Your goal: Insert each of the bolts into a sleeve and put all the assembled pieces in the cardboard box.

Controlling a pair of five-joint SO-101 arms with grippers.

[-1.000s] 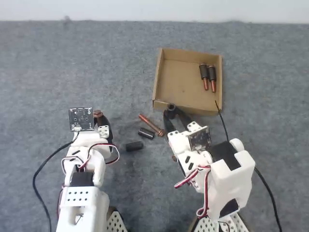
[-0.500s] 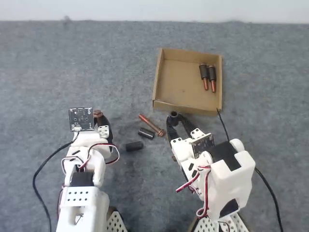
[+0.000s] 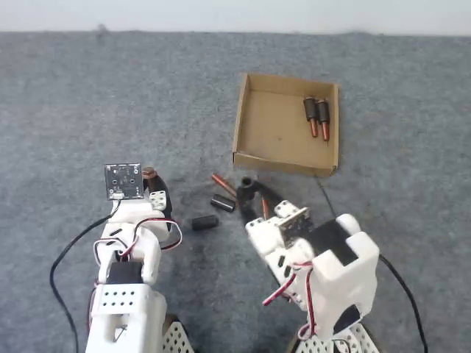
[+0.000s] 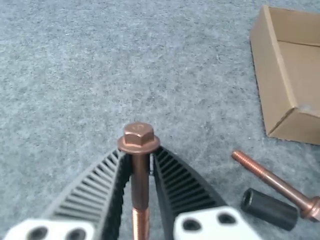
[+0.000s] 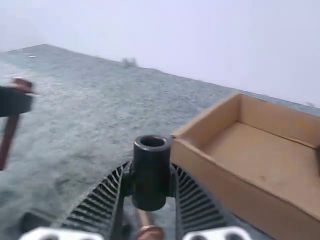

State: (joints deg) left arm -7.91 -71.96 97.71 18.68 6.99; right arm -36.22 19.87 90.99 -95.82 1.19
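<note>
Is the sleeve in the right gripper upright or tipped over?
Upright: the sleeve stands on end in the right gripper, open bore facing up.

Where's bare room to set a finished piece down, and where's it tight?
Free: the cardboard box floor away from the two assembled pieces, and the carpet ahead of the left claw. Tight: beside the right claw, where two loose bolts and two sleeves lie.

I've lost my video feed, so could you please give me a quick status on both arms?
Left pincer shut on bolt. Right pincer shut on sleeve. Two assembled pieces in cardboard box. Two loose bolts, two loose sleeves on table.
</note>
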